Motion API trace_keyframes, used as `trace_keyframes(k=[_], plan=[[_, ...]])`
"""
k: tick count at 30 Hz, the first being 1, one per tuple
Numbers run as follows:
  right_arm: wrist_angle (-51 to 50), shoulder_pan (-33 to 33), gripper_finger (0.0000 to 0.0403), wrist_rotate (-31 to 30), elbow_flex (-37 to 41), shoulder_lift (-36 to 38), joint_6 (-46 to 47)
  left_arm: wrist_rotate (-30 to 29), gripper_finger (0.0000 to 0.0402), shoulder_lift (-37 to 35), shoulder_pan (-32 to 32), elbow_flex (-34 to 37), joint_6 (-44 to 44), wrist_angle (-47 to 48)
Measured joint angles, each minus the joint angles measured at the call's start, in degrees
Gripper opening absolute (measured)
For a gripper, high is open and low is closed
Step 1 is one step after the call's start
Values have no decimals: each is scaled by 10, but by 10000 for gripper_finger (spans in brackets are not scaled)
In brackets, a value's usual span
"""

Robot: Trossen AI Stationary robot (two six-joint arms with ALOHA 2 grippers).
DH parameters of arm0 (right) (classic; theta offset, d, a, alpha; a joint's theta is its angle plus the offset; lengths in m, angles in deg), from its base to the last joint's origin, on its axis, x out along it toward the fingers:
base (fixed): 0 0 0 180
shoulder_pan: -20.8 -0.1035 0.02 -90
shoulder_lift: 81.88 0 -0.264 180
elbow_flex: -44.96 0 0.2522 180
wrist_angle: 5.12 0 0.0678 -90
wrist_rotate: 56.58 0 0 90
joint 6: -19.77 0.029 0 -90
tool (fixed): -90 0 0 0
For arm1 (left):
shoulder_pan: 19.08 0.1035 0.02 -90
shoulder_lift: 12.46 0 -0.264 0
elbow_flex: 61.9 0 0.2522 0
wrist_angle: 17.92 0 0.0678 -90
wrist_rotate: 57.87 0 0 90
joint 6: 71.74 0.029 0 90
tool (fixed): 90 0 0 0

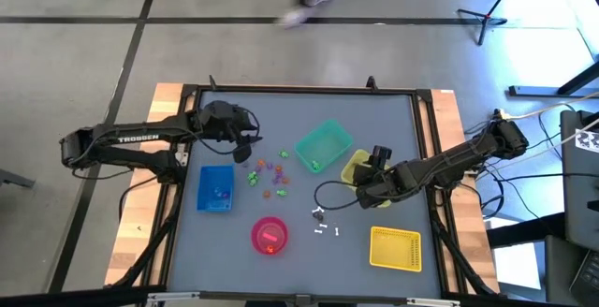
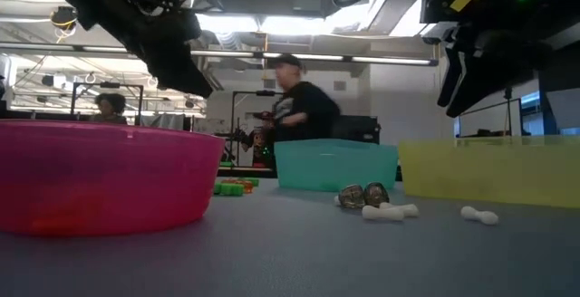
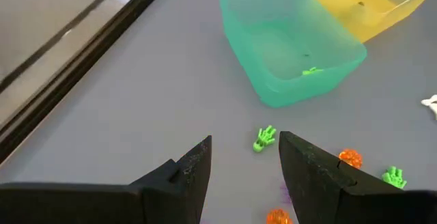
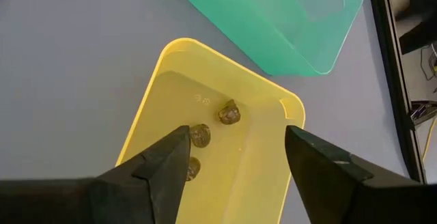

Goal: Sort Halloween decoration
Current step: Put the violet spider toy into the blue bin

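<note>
Landmark: translucent green plastic bin, near the table's middle.

Right gripper: hovers over the pale yellow translucent plastic bin that lies just beside the green bin on the right arm's side. Fingers spread wide, nothing between them. Three small dark grey-brown round trinkets lie on that yellow bin's floor under the fingers.

Left gripper: above the grey table, on the left arm's side of the green bin. Fingers parted, holding nothing. A tiny bright green hand-shaped trinket lies on the table seen in the gap between them.

Loose cluster of orange, green and purple trinkets on the table between the green bin and the blue rectangular plastic bin. One green trinket lies inside the green bin.

Small white bone-shaped trinkets lie on the table, nearer the front edge than the green bin; two dark round ones sit beside them.

Pink round plastic bowl and a deeper yellow lattice basket stand toward the front edge.
</note>
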Motion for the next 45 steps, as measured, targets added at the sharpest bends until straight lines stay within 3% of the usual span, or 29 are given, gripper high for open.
trace_keyframes(k=[9, 21, 28, 45], plan=[[0, 0, 237, 0, 0, 0, 0, 84, 157, 135, 58, -52, 70, 6], [2, 0, 237, 8, 0, 0, 0, 77, 157, 264, 67, -84, 171, 163], [2, 0, 237, 8, 0, 0, 0, 14, 157, 293, 67, -84, 194, 151], [5, 0, 237, 11, 0, 0, 0, 5, 157, 304, 83, -84, 221, 135]])
